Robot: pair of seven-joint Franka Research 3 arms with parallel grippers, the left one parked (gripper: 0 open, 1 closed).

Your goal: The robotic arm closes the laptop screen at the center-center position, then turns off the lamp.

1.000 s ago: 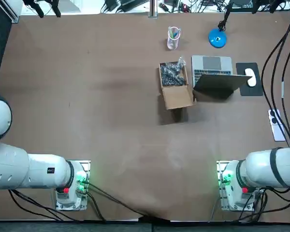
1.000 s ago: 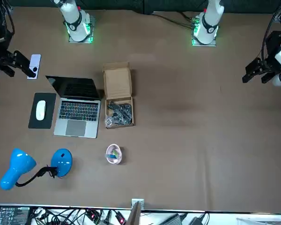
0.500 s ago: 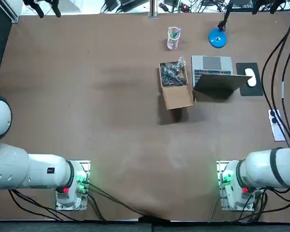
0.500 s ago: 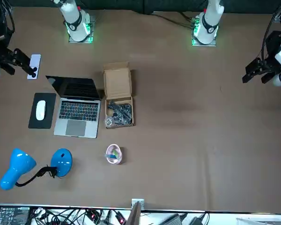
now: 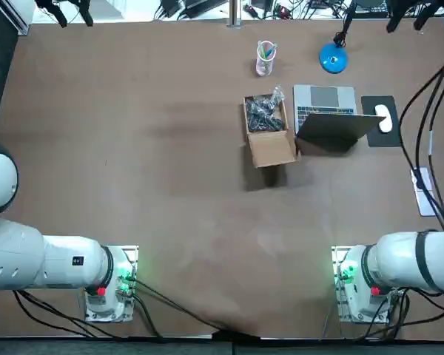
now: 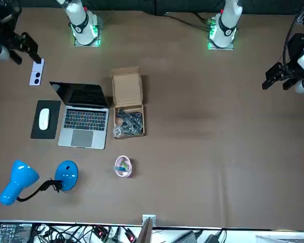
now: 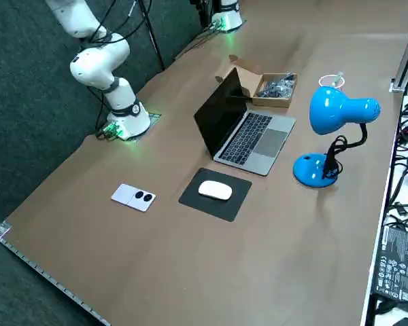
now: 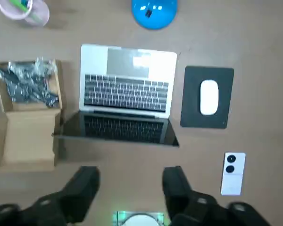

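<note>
The silver laptop [image 5: 327, 118] [image 6: 84, 117] [image 7: 241, 129] [image 8: 126, 98] stands open, its dark screen upright. The blue lamp [image 6: 21, 183] [image 7: 336, 112] stands beyond it, its round base [image 5: 332, 58] [image 8: 154, 7] on the far side of the keyboard. My right gripper [image 6: 24, 50] [image 8: 131, 188] hangs high over the table on the robot's side of the laptop, behind the lid. It is open with nothing between its fingers [image 8: 85, 186], well apart from the laptop and the lamp.
An open cardboard box [image 5: 266, 129] [image 6: 127, 104] holding dark parts sits beside the laptop. A clear cup [image 5: 265, 58] stands past it. A white mouse [image 5: 383, 117] lies on a black pad. A small white device [image 5: 423, 191] [image 6: 36, 78] lies near the table's right edge.
In the front view my right gripper has shifted toward the arm bases, and the white device below it now shows in full. Laptop and lamp have not moved.
</note>
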